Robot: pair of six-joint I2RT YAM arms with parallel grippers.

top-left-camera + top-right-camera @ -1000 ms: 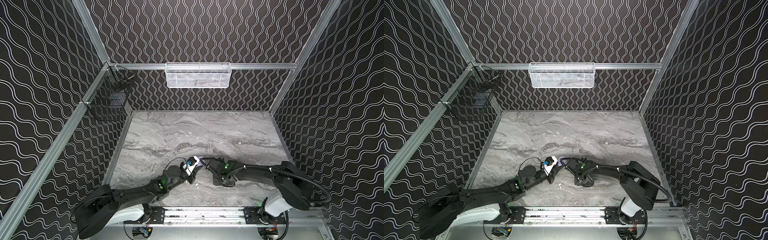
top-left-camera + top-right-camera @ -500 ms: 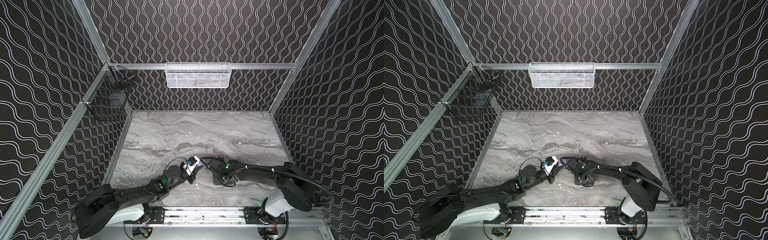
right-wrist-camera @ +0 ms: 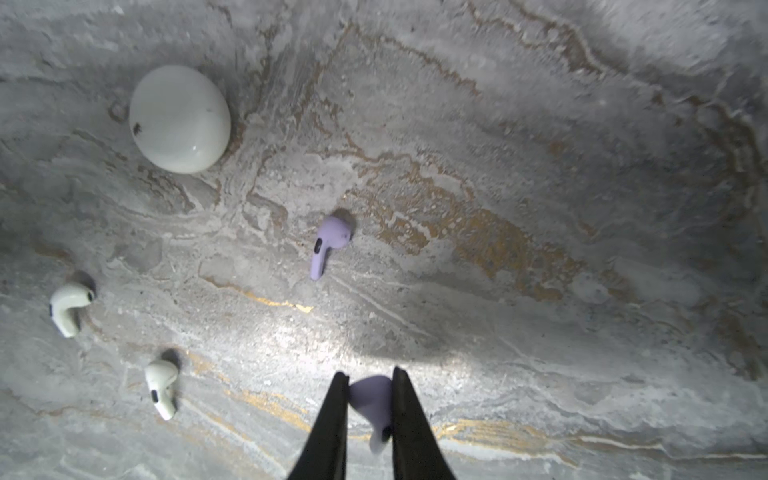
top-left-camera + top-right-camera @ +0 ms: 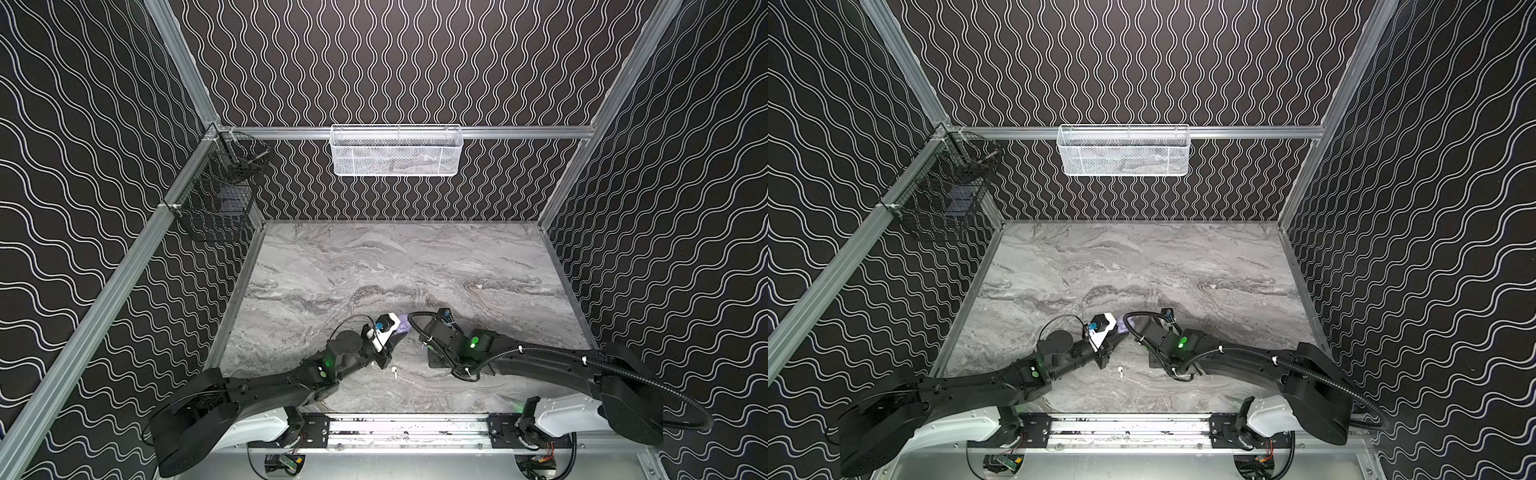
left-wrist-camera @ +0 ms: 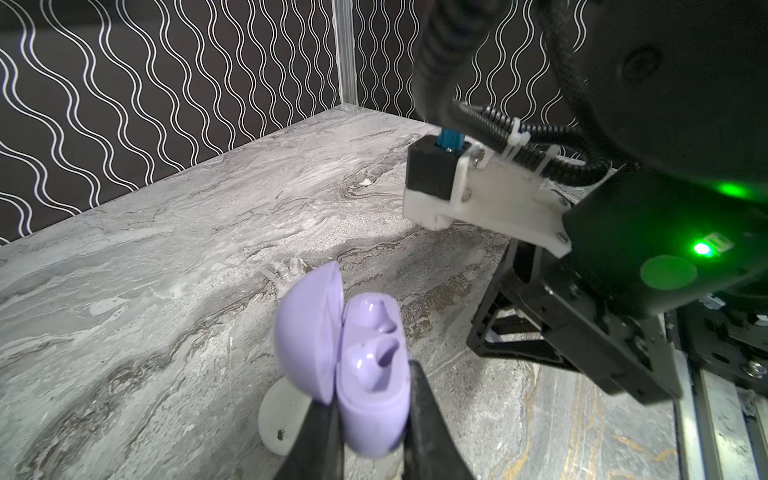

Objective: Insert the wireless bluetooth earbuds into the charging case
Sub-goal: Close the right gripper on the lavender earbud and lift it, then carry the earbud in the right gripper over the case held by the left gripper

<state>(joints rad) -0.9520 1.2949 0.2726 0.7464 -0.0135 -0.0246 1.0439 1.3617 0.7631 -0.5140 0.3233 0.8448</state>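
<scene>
Marble table (image 3: 540, 124) carries white case (image 3: 179, 118), earbuds (image 3: 330, 245) (three loose).

Lab robot cell, wavy-patterned walls (image 4: 83, 208), aluminium frame (image 4: 519, 132), marble tabletop (image 4: 374, 266)

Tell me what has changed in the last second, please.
Little changed. The right arm's elbow shifted slightly rightward in the top views, while the right gripper, shut on a lavender earbud, rose a little. The left gripper still holds the open lavender case; the white earbud lies unmoved.

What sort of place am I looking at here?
Probably a robot test booth in a lab: a left arm and right arm mounted on a front rail, patterned walls on an aluminium frame, and a marble-look tabletop.
</scene>
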